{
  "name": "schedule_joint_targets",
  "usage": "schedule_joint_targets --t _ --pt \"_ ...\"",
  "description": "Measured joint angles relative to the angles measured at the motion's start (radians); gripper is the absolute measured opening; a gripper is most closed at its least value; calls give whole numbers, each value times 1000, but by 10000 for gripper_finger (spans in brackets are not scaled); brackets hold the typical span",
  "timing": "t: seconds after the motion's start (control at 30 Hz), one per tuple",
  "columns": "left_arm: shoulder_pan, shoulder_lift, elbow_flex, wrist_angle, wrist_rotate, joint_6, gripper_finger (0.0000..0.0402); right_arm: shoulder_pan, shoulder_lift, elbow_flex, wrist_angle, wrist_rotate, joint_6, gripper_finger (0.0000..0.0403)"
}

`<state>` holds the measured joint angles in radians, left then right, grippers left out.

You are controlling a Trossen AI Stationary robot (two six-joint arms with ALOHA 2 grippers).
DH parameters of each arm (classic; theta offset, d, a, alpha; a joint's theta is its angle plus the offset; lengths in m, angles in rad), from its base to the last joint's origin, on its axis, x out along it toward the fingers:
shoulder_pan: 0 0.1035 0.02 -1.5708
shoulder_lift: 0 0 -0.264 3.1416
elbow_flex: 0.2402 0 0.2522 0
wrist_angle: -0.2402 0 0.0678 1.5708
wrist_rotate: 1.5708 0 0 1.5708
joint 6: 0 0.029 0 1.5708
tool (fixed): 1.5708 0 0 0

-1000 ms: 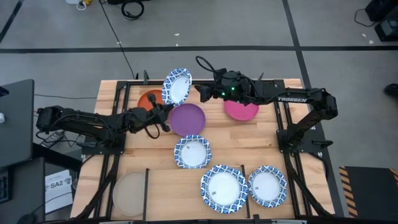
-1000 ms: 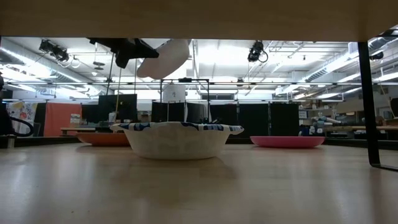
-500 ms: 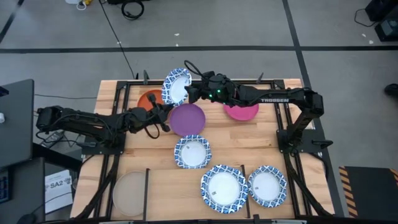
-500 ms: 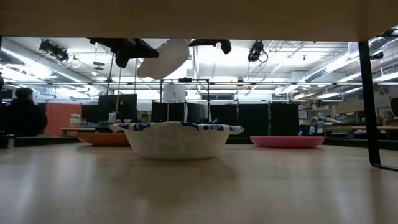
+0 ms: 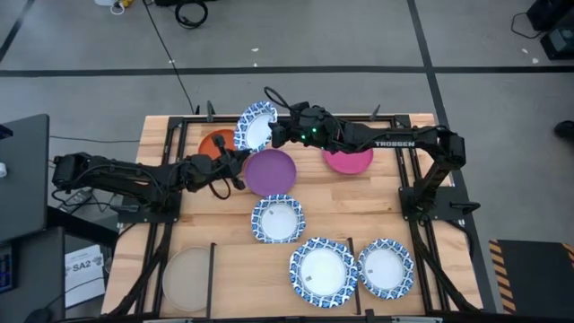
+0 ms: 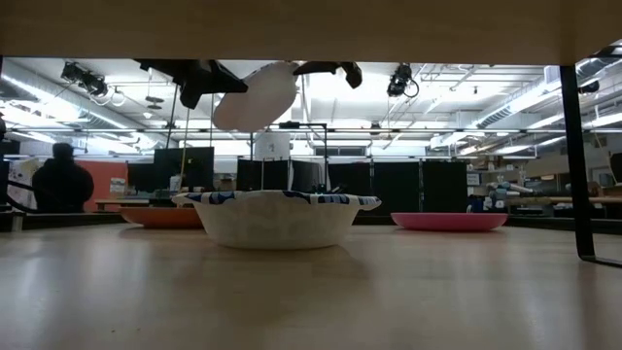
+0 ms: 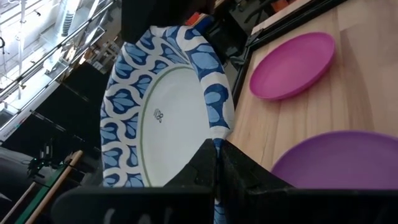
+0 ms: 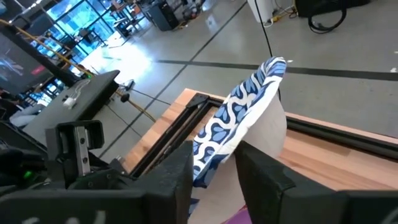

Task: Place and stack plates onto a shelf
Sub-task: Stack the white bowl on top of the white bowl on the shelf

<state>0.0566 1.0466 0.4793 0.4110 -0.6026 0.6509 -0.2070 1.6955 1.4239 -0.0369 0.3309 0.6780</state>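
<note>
Raised plate (image 5: 256, 126) between 2 pincers

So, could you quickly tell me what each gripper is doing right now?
Left gripper: shut on the raised blue-rimmed plate.
Right gripper: open, fingers on either side of that plate's rim.

Both arms are dark, near-black, built of slim tubular links joined by bulkier rounded joint housings, each rising from a black metal frame at its side of the tabletop (image 5: 359, 202). The right arm carries white "TROSSEN" lettering along its forearm, small green lights glowing near its wrist, and a thin black cable looping above that wrist. Each claw, the left claw (image 7: 216, 163) and the right claw (image 8: 214, 163), has two blocky matte-black fingers.
</note>
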Motion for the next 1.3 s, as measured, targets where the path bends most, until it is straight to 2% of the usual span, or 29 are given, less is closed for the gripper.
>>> schedule_joint_targets --t 0.47,0.97,1.3 --pt "0 0 0 0 0 0 13 0 0 0 -1 -18 -25 12" --pt "0 0 0 3 1 -7 18 0 0 0 -2 -18 -54 8" --pt "0 -1 0 9 4 -12 84 -20 0 0 -6 -18 -73 7"
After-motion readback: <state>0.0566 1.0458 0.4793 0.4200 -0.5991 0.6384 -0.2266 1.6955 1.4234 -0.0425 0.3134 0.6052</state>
